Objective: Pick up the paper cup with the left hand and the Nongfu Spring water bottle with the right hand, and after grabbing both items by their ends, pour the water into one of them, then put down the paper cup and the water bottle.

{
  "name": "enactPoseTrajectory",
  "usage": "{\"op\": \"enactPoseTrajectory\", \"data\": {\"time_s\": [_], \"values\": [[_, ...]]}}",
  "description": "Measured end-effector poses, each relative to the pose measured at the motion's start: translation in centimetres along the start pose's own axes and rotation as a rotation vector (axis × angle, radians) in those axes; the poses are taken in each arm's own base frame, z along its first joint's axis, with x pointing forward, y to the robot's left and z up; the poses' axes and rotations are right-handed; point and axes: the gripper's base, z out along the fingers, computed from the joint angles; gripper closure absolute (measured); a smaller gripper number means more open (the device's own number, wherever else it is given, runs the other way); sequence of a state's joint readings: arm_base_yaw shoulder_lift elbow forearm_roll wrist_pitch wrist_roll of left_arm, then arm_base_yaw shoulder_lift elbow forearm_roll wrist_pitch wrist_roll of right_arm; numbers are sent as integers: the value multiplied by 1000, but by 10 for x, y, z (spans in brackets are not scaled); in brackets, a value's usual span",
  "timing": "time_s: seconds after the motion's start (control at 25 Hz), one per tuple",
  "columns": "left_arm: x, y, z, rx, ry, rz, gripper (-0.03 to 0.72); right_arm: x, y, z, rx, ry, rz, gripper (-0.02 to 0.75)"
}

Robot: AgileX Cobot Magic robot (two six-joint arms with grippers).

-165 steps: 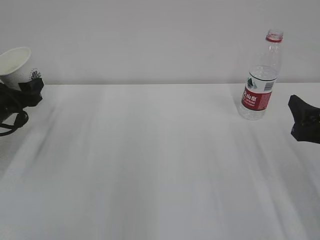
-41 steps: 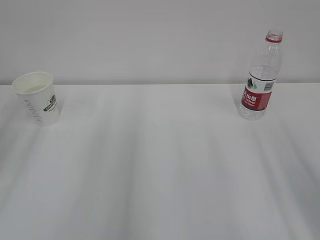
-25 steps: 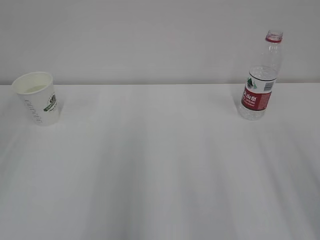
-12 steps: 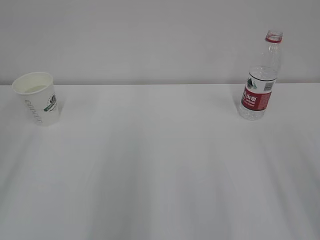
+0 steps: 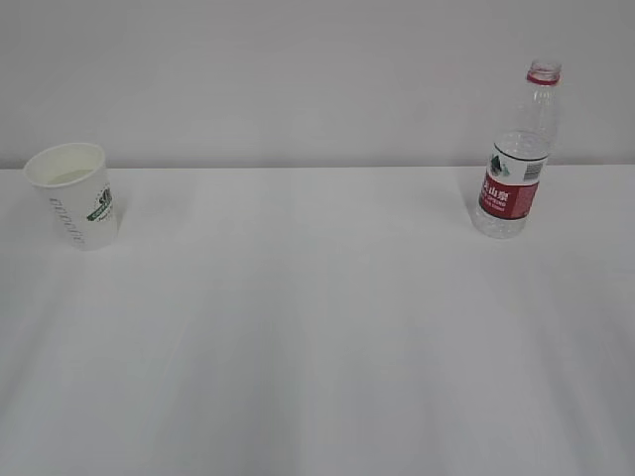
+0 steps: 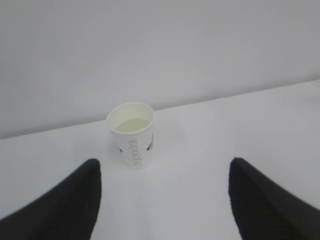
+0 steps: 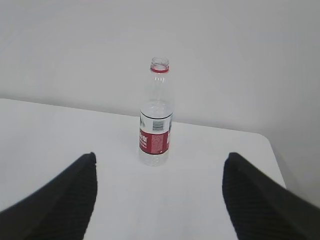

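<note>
Both grippers spread wide and empty, cup and bottle standing free on the tabletop

The left hand's gripper (image 6: 162, 200) is spread wide with nothing in it, clear of the paper cup (image 6: 132, 134), which stands upright near the tabletop's (image 5: 317, 327) far left corner with liquid visible inside; the right hand's gripper (image 7: 157, 200) is equally wide and empty, facing the uncapped Nongfu Spring water bottle (image 7: 156, 116), upright by the far edge toward the right corner – judging by this, both items are set down and released, the task seemingly at its close
</note>
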State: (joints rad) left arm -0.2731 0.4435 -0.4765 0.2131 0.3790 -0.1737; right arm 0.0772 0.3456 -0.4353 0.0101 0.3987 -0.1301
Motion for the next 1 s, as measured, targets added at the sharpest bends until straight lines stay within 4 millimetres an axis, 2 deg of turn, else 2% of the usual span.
{"op": "enactPoseTrajectory", "data": {"time_s": [0.32, 0.68, 0.84, 1.0], "values": [[-8, 7, -33, -44, 86, -28, 109, 7, 1, -23, -4, 60, -9, 149], [12, 3, -53, 4, 268, -63, 109, 4, -2, -44, 3, 184, -34, 150], [24, 3, -64, 9, 361, -50, 109, 9, -1, -49, -8, 265, -30, 150], [29, 2, -76, 27, 339, -57, 109, 18, 2, -52, -42, 364, -8, 150]]}}
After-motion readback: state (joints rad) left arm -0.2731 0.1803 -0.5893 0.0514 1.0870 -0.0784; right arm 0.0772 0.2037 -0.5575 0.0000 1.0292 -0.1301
